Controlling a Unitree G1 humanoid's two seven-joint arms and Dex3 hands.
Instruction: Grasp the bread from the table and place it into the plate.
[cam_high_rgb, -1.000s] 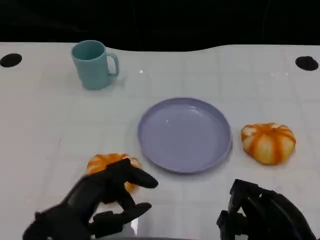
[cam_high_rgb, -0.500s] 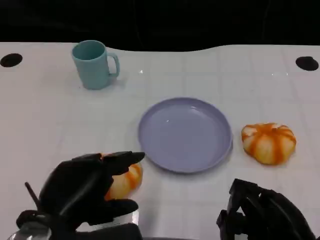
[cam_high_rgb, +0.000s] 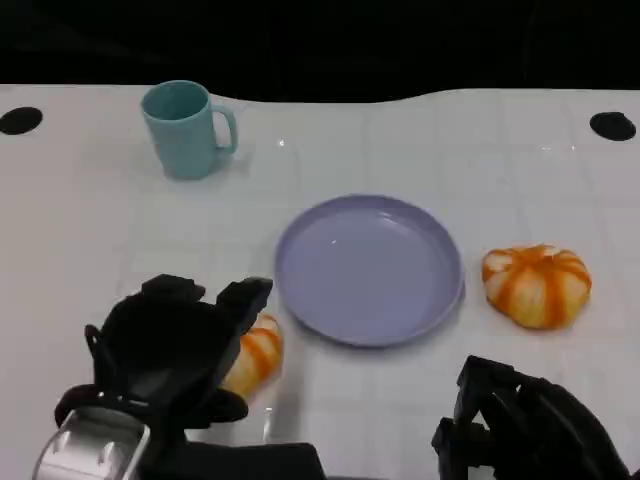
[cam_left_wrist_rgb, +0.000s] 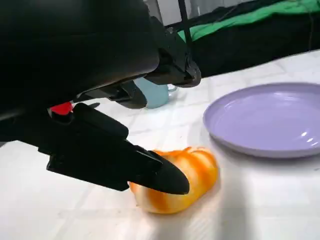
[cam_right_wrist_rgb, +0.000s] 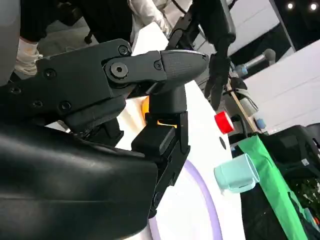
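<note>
We see our left hand (cam_high_rgb: 175, 350) at the near left of the table (cam_high_rgb: 90, 230), its fingers (cam_left_wrist_rgb: 155, 172) spread over the near bread (cam_high_rgb: 255, 355), an orange-and-cream striped roll. In the left wrist view the dark fingers hide part of the roll, but the hand is opening wide and is not clamped on the bread, which rests on the table surface. The bread sits just left of the plate (cam_high_rgb: 370, 268), close to its rim without touching it. The lavender plate lies at the middle of the table, with nothing in it. A second bread (cam_high_rgb: 537, 285) lies just right of the plate, apart from its rim. Our right hand (cam_high_rgb: 525, 430) rests at the near right edge, well apart from that roll; its fingers are nearly closed. A teal mug (cam_high_rgb: 187, 130) stands upright at the far left, well apart from the plate, with open white tabletop between them.
</note>
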